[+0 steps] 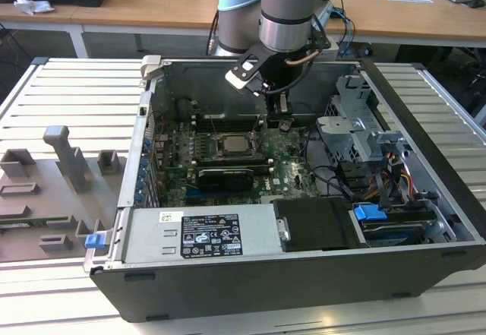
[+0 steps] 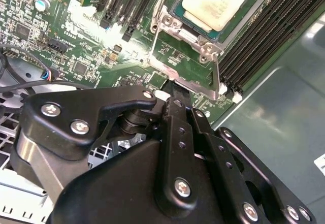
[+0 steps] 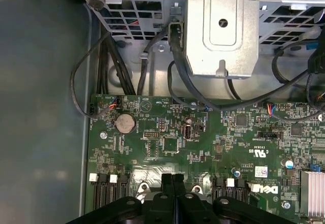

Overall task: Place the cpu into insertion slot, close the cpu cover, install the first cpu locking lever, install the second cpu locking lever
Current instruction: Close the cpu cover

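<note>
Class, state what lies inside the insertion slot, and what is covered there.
The pale cpu lies in the insertion slot, framed by the silver cpu cover around its edges. The slot's floor beneath the cpu is covered, so unseen.

We are noting a black label [image 1: 209, 235] with white print and rows of approval symbols on the grey power supply [image 1: 257, 232] in the exterior view. A small white sticker [image 1: 168, 216] is sitting just beside it, and we are not making out the lines of either. In the first wrist view the green motherboard [image 3: 152, 158] is carrying white silkscreen lettering, a maker's logo and a white barcode sticker [image 3: 261, 171]. In the second wrist view the cpu [image 2: 213, 3] is showing only faint, unreadable marking.
</note>
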Robot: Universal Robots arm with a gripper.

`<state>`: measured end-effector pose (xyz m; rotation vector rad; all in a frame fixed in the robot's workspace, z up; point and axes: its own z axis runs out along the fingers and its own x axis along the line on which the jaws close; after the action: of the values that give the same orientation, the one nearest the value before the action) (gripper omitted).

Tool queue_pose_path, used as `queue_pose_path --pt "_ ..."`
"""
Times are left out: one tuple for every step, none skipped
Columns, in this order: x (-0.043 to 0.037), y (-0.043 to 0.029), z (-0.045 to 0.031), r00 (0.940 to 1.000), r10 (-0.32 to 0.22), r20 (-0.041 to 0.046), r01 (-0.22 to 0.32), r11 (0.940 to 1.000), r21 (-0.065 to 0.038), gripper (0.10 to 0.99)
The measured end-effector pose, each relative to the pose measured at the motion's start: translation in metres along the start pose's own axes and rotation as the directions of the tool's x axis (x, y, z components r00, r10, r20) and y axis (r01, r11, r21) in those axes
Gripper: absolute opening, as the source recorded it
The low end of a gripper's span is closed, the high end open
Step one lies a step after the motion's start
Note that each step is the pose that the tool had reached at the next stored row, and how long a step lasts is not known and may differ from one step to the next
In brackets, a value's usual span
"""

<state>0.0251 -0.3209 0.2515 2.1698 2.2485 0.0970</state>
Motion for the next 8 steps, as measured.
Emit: queue_pose_path --pt "0.0 -0.0005 0.0 1.0 0.0 0.0 0.0 1.0 0.0 0.106" --pt "0.0 -0.001 0.0 1.0 0.0 0.0 0.0 1.0 0.0 0.106" --pt "0.0 -0.0015 -0.0001 1.0 0.0 -0.0001 0.0 1.0 0.0 0.106" --pt "0.0001 -0.0019 -0.0001 1.0 0.0 0.0 0.0 1.0 0.0 0.106" --pt "0.0001 -0.0021 -0.0001 1.0 0.0 0.0 0.0 1.0 0.0 0.106" --pt "0.0001 -0.0024 -0.0001 1.0 0.0 -0.0001 0.0 1.0 0.0 0.106" --pt "0.0001 -0.0029 -0.0001 1.0 0.0 0.0 0.0 1.0 0.0 0.106" --pt "0.0001 -0.0036 -0.0002 1.0 0.0 0.0 0.0 1.0 0.0 0.106"
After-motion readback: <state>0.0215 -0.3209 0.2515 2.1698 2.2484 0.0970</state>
